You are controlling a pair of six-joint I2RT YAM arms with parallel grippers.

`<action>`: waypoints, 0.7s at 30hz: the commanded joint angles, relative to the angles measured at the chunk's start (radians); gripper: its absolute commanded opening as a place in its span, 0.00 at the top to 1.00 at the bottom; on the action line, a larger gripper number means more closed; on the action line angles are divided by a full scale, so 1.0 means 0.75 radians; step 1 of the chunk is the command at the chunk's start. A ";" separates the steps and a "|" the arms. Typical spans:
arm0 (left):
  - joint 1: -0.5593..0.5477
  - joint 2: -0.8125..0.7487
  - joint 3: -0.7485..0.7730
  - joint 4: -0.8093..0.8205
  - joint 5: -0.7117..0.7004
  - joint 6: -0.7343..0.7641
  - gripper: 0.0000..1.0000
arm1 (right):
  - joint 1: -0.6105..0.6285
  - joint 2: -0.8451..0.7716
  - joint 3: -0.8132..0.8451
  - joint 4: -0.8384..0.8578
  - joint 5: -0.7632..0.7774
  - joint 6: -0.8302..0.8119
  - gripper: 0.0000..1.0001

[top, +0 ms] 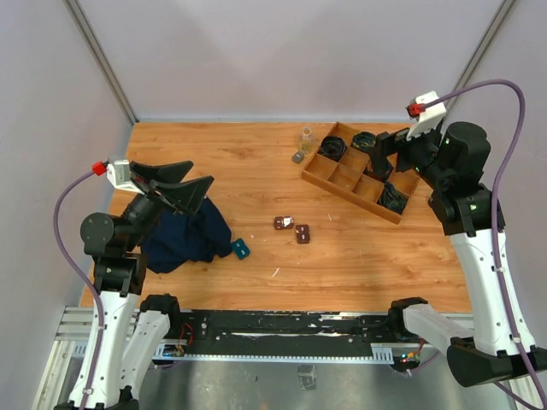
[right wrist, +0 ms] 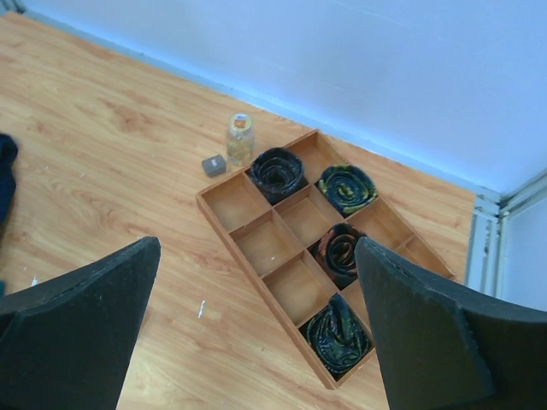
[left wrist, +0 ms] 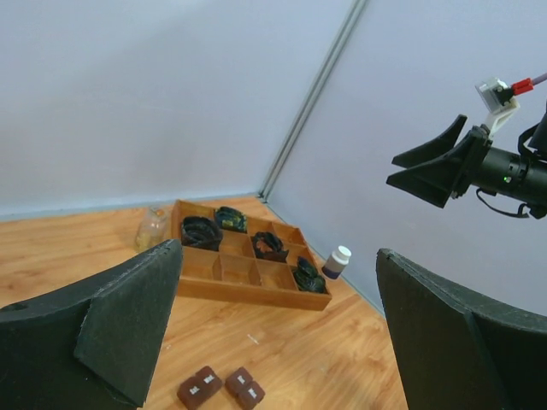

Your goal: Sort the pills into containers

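- The two containers, (top: 284,222) and (top: 302,233), sit mid-counter just beside each other, pale marks facing up. The right one is slightly nearer.
- From above, the left container looks stretched left-to-right and the right one more near-to-far. They are too small to be sure.
- A small teal object (top: 242,248) lies to their near left, next to a dark blue cloth (top: 184,235).
- The left pincer (top: 202,171) hangs spread wide over the cloth's far edge with nothing in it. It points right, and the containers lie well apart to its near right.
- The right pincer (right wrist: 258,248) is also spread wide and empty, above the wooden tray (top: 330,177) of rolled-up dark cloths. The containers lie well off to its near left.
- A clear bottle (top: 306,137) and a grey block (top: 297,157) stand at the tray's far-left corner.
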 commanded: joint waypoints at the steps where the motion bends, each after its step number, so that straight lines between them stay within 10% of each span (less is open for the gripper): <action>1: 0.013 -0.025 -0.103 0.039 0.027 0.022 0.01 | 0.005 0.030 -0.072 0.039 -0.194 -0.074 0.02; 10: 0.013 -0.010 -0.371 0.243 0.037 -0.072 0.01 | 0.005 0.173 -0.291 0.180 -0.818 -0.360 0.02; 21: -0.258 0.092 -0.568 0.310 -0.186 -0.008 0.02 | 0.008 0.555 -0.265 0.201 -0.902 -0.518 0.02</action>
